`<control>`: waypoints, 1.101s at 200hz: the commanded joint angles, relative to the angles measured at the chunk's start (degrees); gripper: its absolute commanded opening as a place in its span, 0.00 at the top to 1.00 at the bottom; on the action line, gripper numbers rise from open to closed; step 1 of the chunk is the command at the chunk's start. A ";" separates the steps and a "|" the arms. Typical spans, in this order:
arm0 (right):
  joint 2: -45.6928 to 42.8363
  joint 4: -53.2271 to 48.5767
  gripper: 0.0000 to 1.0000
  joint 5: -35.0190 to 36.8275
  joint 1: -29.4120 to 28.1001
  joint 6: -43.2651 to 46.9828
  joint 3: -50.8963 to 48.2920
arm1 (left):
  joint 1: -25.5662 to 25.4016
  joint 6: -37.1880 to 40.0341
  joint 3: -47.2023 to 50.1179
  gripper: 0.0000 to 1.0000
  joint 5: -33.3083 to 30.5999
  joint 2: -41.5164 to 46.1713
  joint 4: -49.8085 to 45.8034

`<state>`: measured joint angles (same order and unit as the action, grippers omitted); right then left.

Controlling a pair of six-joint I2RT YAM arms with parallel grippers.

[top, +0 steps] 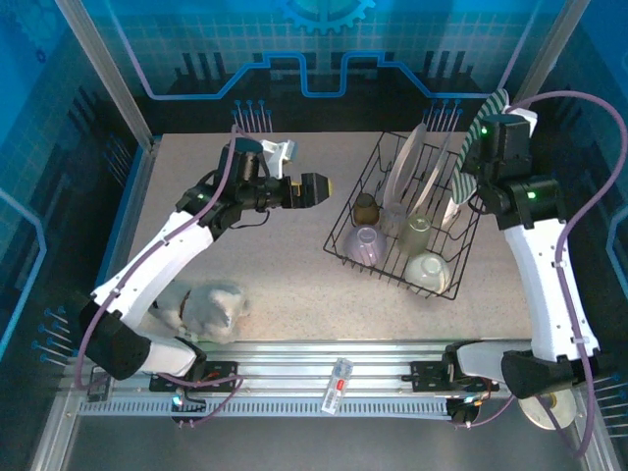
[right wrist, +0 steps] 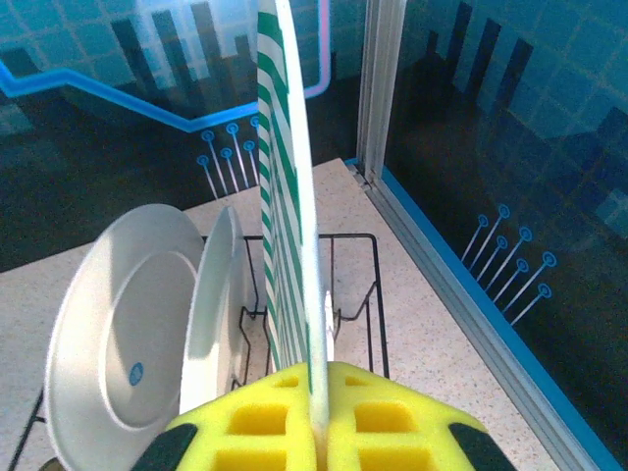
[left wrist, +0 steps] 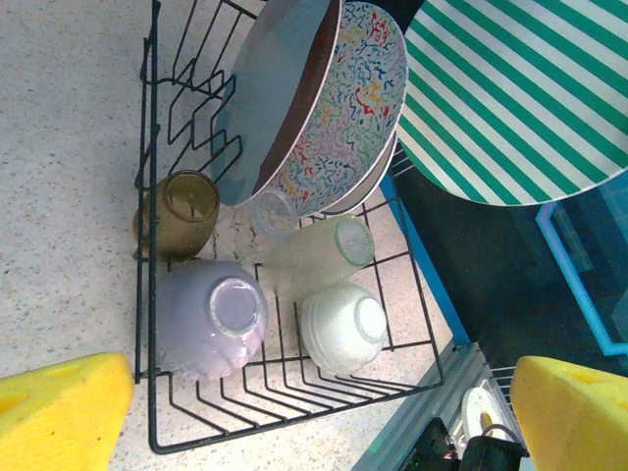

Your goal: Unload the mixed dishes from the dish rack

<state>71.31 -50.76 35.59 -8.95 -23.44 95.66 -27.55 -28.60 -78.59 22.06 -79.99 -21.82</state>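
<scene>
- Right claw [right wrist: 319, 397] is clenched on the rim of the green-striped plate [right wrist: 285, 196], holding it upright over the dish rack [top: 334, 245], which sits on the right side of the surface.
- Left claw [top: 319, 188] is spread wide with nothing in it, just left of the rack.
- Risk imo: it's a thin edge pinch, so the plate could swivel or slip and clip the white plates [right wrist: 128, 334] beside it.

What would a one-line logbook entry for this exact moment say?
right fingers: shut on striped plate above dish rack | left fingers: open, empty | in rack: patterned plate, lilac bowl, white bowl
</scene>
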 commanded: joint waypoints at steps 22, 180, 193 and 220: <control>-3.51 1.69 1.00 -3.44 -0.42 0.27 5.36 | -0.35 -3.38 -4.15 0.01 3.63 -3.03 3.51; -5.48 13.11 1.00 -35.48 0.38 -14.49 5.84 | 4.61 -22.39 -13.70 0.01 20.82 -17.74 25.56; -5.38 15.77 1.00 -38.30 1.15 -16.31 3.25 | 6.10 -24.73 -13.53 0.01 22.63 -19.23 28.26; -5.24 21.38 1.00 -45.24 2.91 -20.71 -1.94 | 8.59 -29.53 -11.89 0.02 25.30 -20.69 35.90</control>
<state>66.35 -39.22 -1.41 -7.70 -38.54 96.68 -21.15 -52.73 -90.61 42.81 -99.61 5.41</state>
